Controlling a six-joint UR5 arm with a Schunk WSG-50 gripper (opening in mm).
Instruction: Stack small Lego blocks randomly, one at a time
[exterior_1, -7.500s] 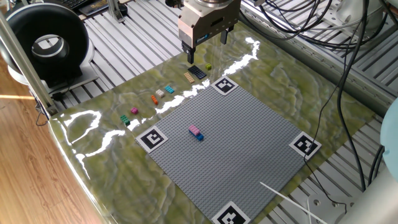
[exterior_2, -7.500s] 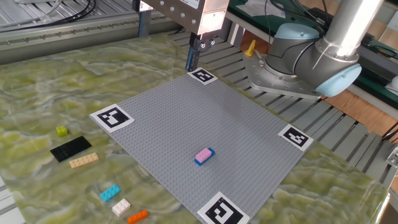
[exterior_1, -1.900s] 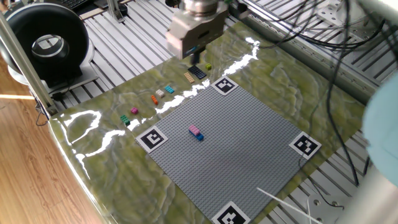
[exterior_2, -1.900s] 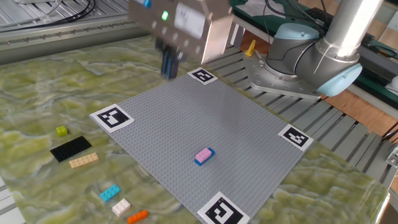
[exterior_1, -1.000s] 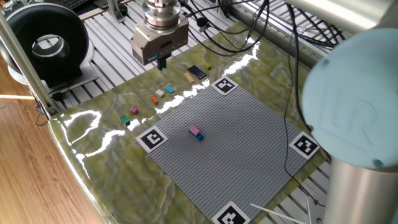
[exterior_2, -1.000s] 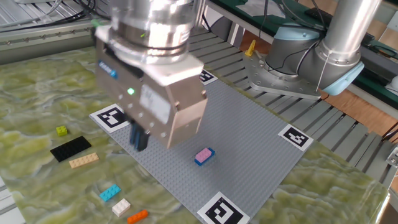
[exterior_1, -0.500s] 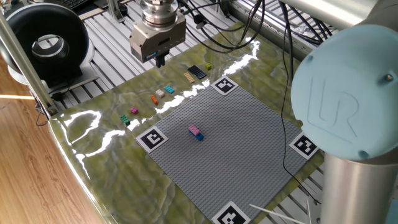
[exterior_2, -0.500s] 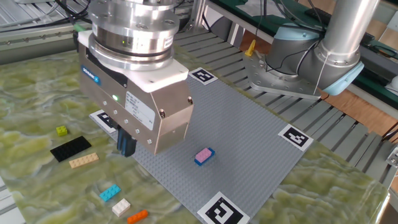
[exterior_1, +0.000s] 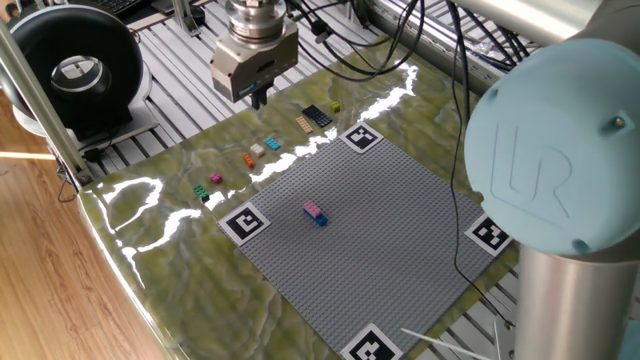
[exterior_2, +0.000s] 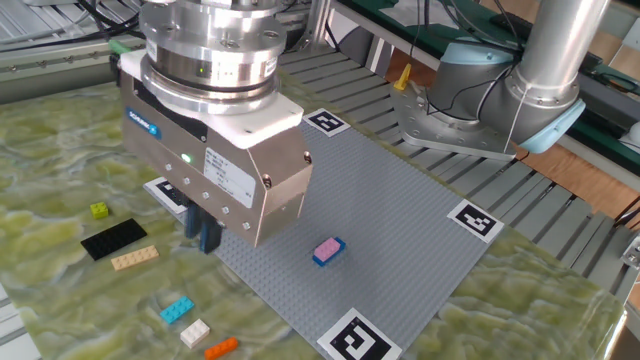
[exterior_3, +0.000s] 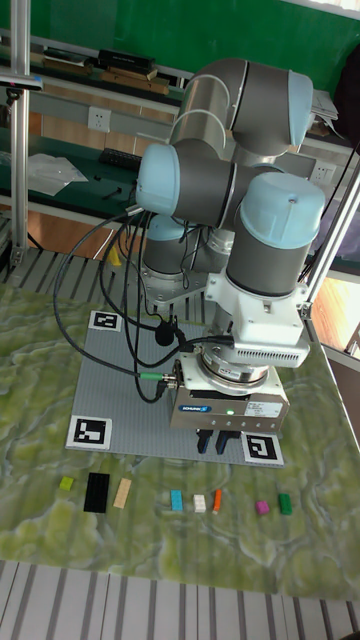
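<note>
From my station I see the gripper hanging above the green mat, over the row of loose bricks and clear of all of them. Its dark fingers sit close together with nothing visible between them, but they do not meet, since the tall fixed view shows both of them with a small gap between.

On the grey baseplate sits a small stack: a pink brick on top of a blue brick, roughly mid-plate. Black-and-white marker tags mark the plate's corners.

The loose pieces lie on the mat just off the plate's edge. In the tall fixed view the row reads, from the picture's left: a lime-green brick, a flat black plate, a tan brick, a cyan brick, a white brick, an orange brick, a magenta brick and a dark green brick. The gripper hangs roughly above the white and orange ones. None of the loose pieces touch one another.
</note>
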